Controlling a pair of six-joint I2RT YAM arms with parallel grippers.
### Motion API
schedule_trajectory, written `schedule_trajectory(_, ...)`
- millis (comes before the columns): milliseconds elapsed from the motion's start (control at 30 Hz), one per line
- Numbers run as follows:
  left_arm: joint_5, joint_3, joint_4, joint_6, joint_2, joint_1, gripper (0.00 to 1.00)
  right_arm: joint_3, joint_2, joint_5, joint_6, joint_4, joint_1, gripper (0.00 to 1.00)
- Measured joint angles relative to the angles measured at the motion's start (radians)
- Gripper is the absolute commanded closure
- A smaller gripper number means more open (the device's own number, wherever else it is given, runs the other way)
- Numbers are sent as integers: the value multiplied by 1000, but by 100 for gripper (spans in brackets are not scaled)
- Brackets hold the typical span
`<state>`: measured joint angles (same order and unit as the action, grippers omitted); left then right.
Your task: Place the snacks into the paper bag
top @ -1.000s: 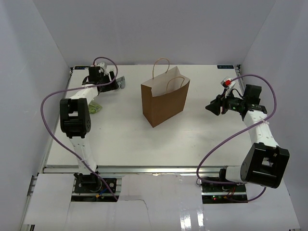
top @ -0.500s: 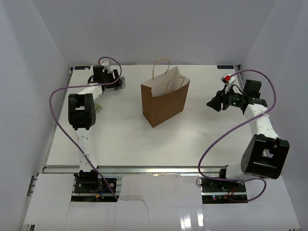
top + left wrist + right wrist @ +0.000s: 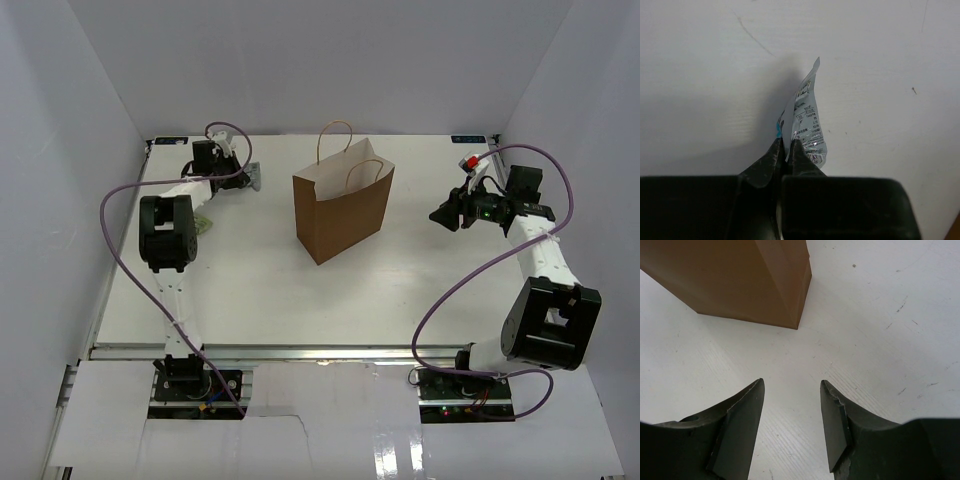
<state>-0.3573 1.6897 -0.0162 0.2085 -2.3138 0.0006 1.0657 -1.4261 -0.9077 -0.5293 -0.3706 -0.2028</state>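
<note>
My left pincer (image 3: 785, 148) is shut tight on the near edge of a silver packet (image 3: 807, 125), 1 of the snacks, with both fingers pressed together on the crinkled foil. The packet rises on edge beyond my fingertips. Its printed face is turned to the right, and a thin blue strip shows along its left side. It throws a soft shadow to the left on the white table (image 3: 880, 60). I cannot tell whether its far tip touches the table or hangs just above it. From above, this pincer sits at the far left of the table, left of the paper bag (image 3: 343, 212) and well apart from it. A green-yellow packet (image 3: 204, 224) lies flat on the table, closer to my bases and partly hidden by my left arm (image 3: 165, 235).

The bag stands upright around the middle of the table, its mouth open, its pale inside showing and its 2 loop handles up.

My right pincer (image 3: 791, 386) hangs over the table to the right of the bag and points toward it. Its jaws stand partly apart with nothing in them, only bare table in the gap. The bag's bottom corner lies ahead, clear of my fingers.
</note>
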Motion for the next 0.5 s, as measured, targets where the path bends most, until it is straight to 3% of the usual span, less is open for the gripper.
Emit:
schedule_trajectory(233, -78, -216, -36, 37, 235, -1, 100, 0, 8, -8, 2, 0, 0, 45)
schedule_trajectory(500, -129, -491, -26, 49, 871, -82, 100, -12, 98, -31, 14, 10, 2, 45)
